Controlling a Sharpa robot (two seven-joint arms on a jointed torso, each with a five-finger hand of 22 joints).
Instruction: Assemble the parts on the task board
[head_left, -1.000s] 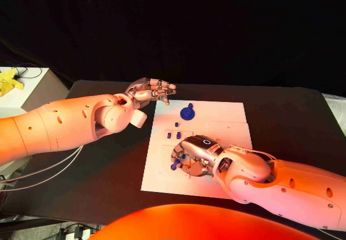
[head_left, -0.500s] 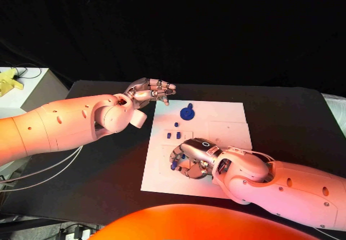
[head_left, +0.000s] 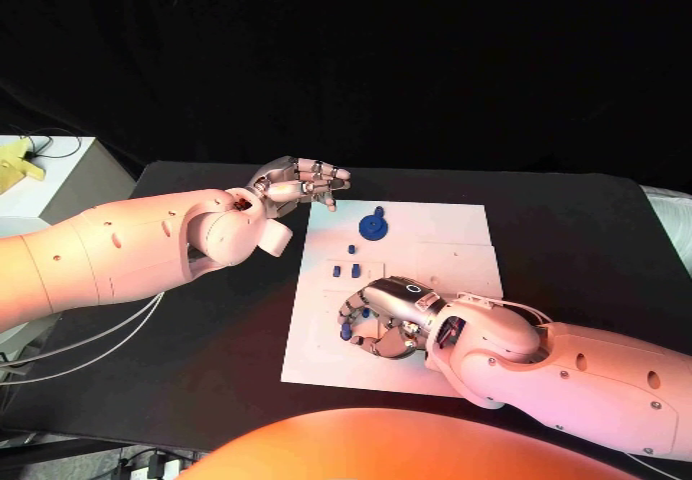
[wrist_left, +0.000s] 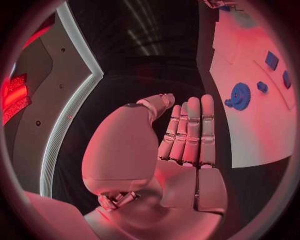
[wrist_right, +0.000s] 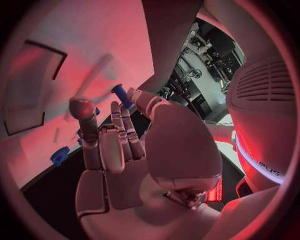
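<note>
Peg (wrist_right: 122, 96) pinched by right hand (head_left: 387, 318) low over board (head_left: 447, 225), probably for seating; left hand (head_left: 300, 183) spread, empty, aside.

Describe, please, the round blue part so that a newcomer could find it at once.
Start at the white rectangular task board on the black table. The round blue toothed part lies near the board's far edge, flat and wider than the small blue pegs nearer the robot.

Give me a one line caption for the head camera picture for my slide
Right hand works over small blue parts on the white task board while the left hand hovers, holding nothing, beside the board's far corner.
</note>
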